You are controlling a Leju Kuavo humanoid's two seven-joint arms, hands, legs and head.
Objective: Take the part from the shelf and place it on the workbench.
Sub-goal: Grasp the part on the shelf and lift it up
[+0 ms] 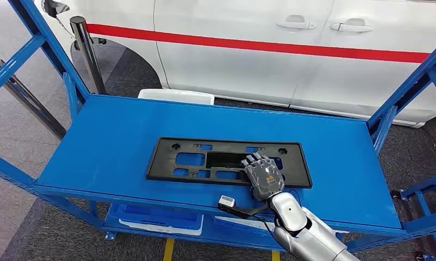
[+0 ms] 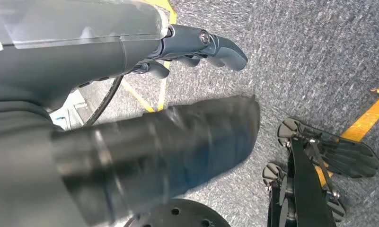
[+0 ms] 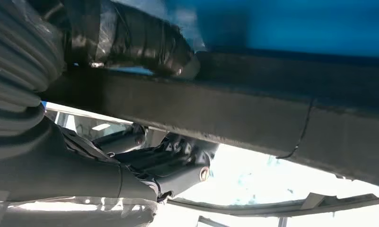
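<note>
The black part [image 1: 226,162], a long flat plastic panel with cut-out openings, is lying flat across the middle of the blue shelf [image 1: 123,130], its long side running left to right. The right hand [image 1: 264,176] is reaching in from below and resting on the part's right portion, near the front edge, with its dark fingers [image 1: 256,159] stretching forward over the panel's surface. In the right wrist view the thumb [image 3: 130,42] is lying against one face of the part's edge [image 3: 253,113] while the fingers [image 3: 173,161] are curling against the other face, so the hand is looking wrapped around that edge; how firm the hold is, I cannot tell. The silver right arm [image 1: 305,231] is angling up from the lower right. The left hand [image 2: 197,45] is hanging low over grey carpeted floor [image 2: 310,56] marked with yellow lines [image 2: 367,118], its fingers [image 2: 225,49] loosely curled and carrying nothing. Behind the shelf a white car [image 1: 270,49] with a red stripe [image 1: 248,43] is standing, and blue bins [image 1: 161,217] are sitting on the lower level.
</note>
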